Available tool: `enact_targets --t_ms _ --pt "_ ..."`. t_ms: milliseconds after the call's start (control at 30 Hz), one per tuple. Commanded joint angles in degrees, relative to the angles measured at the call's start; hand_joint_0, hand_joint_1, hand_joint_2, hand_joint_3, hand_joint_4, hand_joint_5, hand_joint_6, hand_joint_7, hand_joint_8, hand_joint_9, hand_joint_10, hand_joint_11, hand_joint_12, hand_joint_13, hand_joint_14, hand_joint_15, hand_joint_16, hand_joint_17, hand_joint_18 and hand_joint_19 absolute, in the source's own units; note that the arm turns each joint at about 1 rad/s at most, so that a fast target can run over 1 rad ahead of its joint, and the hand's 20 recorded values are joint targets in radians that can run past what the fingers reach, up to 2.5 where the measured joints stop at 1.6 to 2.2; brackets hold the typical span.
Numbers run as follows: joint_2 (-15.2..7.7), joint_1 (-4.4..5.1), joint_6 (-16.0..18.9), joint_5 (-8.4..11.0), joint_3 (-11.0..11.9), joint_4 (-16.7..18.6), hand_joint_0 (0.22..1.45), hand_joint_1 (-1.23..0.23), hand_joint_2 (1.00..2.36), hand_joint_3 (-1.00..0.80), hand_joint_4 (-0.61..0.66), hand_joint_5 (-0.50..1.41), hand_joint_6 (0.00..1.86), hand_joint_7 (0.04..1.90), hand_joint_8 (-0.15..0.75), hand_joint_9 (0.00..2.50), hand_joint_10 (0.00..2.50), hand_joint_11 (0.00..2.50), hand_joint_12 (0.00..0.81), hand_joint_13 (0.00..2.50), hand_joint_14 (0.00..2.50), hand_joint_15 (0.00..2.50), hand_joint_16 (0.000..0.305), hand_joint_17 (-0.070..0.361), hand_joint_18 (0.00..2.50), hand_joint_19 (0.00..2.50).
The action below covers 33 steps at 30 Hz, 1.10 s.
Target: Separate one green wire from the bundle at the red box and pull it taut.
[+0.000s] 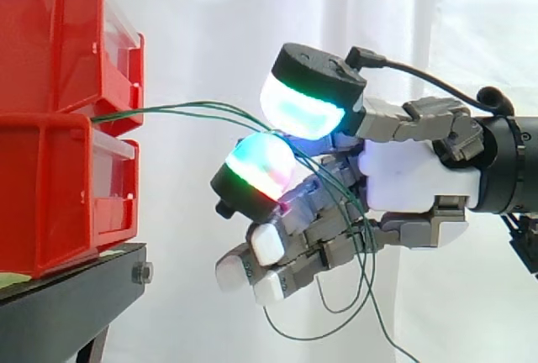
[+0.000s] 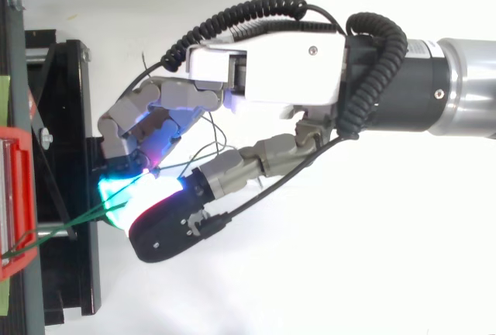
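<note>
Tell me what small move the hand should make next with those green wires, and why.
Probably draw the hand a little away from the red box. The green wires bow between the box and the fingers, several strands run in together, and slack loops hang below the palm.

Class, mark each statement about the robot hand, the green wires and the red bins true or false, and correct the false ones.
1. The green wires come out where the two stacked red bins meet. True.
2. The hand is open and clear of the wires. False: its fingers are curled and the wires run between two glowing pads.
3. Slack wire hangs in loops below the hand. True.
4. The bins rest on a white table. False: they rest on a black stand.
</note>
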Motion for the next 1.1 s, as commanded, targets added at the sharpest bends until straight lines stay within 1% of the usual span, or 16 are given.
enact_targets --t_ms 0,100,200,267,300,333,433,567,733,767,833,900,933,967,1000,1067 --pt "-0.05 -0.13 -0.01 0.02 0.01 0.02 0.54 -0.40 1.00 -0.47 0.23 -0.15 0.83 1.10 0.339 0.95 0.02 0.52 0.418 0.63 0.01 0.28 0.063 0.141 0.60 0.33" --pt "-0.58 -0.13 0.16 -0.33 -0.08 0.11 0.58 -0.38 1.01 -0.41 0.22 -0.15 0.82 1.11 0.330 0.95 0.02 0.52 0.408 0.64 0.01 0.29 0.061 0.137 0.60 0.34" --pt "-1.64 -0.39 0.87 -0.50 -0.08 1.25 0.60 -0.48 1.02 -0.26 0.22 -0.16 0.82 1.16 0.332 0.94 0.02 0.54 0.410 0.65 0.01 0.30 0.060 0.136 0.61 0.34" --pt "-1.99 -0.48 1.04 -0.86 0.01 1.69 0.60 -0.52 1.02 -0.21 0.23 -0.17 0.84 1.14 0.333 0.92 0.02 0.57 0.413 0.65 0.01 0.30 0.061 0.137 0.61 0.34" --pt "-2.16 -0.57 1.13 -1.12 -0.08 1.95 0.60 -0.57 1.02 -0.18 0.23 -0.18 0.86 1.11 0.332 0.90 0.02 0.58 0.414 0.65 0.01 0.30 0.061 0.137 0.61 0.34" --pt "-2.16 -0.57 1.22 -1.21 -0.08 2.22 0.59 -0.61 1.02 -0.16 0.24 -0.18 0.86 1.12 0.331 0.89 0.02 0.59 0.413 0.64 0.01 0.31 0.061 0.137 0.61 0.34" --pt "-2.16 -0.65 1.31 -1.30 0.01 2.48 0.60 -0.66 1.03 -0.12 0.22 -0.19 0.88 1.10 0.336 0.88 0.02 0.66 0.412 0.63 0.01 0.31 0.061 0.137 0.61 0.35" --pt "-2.16 -0.83 1.31 -1.30 0.01 2.48 0.61 -0.73 1.03 -0.16 0.21 -0.20 0.88 1.07 0.330 0.87 0.02 0.69 0.412 0.64 0.01 0.34 0.061 0.136 0.62 0.35" --pt "-2.16 -0.92 1.40 -1.30 0.01 2.57 0.68 -0.85 1.01 -0.34 0.20 -0.20 0.89 1.00 0.317 0.85 0.02 0.70 0.405 0.65 0.01 0.33 0.060 0.136 0.64 0.33" --pt "-2.16 -0.92 1.40 -1.30 -0.08 2.39 0.69 -0.87 1.01 -0.42 0.20 -0.20 0.89 1.03 0.316 0.85 0.02 0.70 0.401 0.65 0.01 0.33 0.060 0.135 0.64 0.32" --pt "-2.16 -0.92 1.40 -1.30 0.01 2.39 0.70 -0.87 1.00 -0.49 0.22 -0.20 0.89 1.04 0.314 0.88 0.03 0.71 0.399 0.65 0.01 0.33 0.059 0.133 0.64 0.32" --pt "-2.16 -0.92 1.40 -1.30 0.01 2.39 0.66 -0.86 1.00 -0.50 0.22 -0.19 0.89 1.06 0.312 0.89 0.02 0.72 0.398 0.65 0.01 0.34 0.059 0.132 0.64 0.33" --pt "-2.16 -0.92 1.40 -1.30 0.10 2.39 0.61 -0.80 1.00 -0.50 0.22 -0.18 0.89 1.06 0.314 0.91 0.03 0.70 0.400 0.66 0.01 0.34 0.059 0.132 0.64 0.35" --pt "-2.16 -1.01 1.40 -1.21 0.27 2.31 0.55 -0.71 1.00 -0.50 0.23 -0.18 0.88 1.07 0.326 0.94 0.02 0.71 0.407 0.68 0.01 0.35 0.060 0.135 0.65 0.35" --pt "-2.16 -0.92 1.40 -1.21 0.45 2.31 0.55 -0.69 1.00 -0.50 0.23 -0.18 0.88 1.08 0.325 0.94 0.02 0.70 0.411 0.68 0.01 0.35 0.060 0.136 0.65 0.35" --pt "-2.16 -0.92 1.40 -1.30 0.80 2.13 0.52 -0.54 1.00 -0.50 0.23 -0.17 0.87 1.06 0.334 0.96 0.02 0.69 0.419 0.69 0.01 0.35 0.063 0.142 0.67 0.37"
